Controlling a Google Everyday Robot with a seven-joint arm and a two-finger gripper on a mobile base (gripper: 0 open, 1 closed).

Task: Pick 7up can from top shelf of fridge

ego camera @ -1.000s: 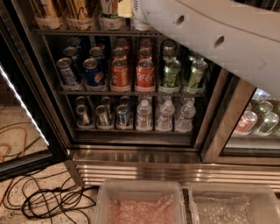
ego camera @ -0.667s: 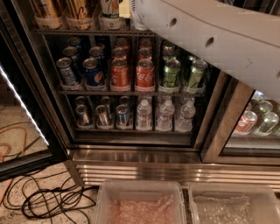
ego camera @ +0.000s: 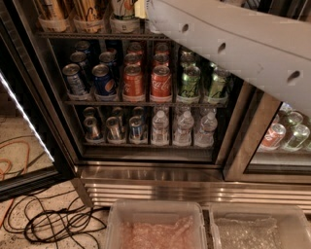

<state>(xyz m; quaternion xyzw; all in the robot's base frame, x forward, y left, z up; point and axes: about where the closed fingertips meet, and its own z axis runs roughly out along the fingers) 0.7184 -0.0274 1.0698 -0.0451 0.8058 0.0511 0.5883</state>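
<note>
Fridge [ego camera: 146, 172] door swung open at left. The arm [ego camera: 233, 44] fills the upper right, crowding the top shelf [ego camera: 97, 35]. 7up can [ego camera: 123, 7] sits in its cup holder, cut by the top edge, just left of the arm's end. Jaws lie past that edge, out of sight — grip state cannot be told.

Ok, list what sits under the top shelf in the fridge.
Under the top shelf: a row of short cans, blue, orange, red and green; lower, small cans and water bottles. The arm covers the shelf's right end. The pincer is out of view.
</note>
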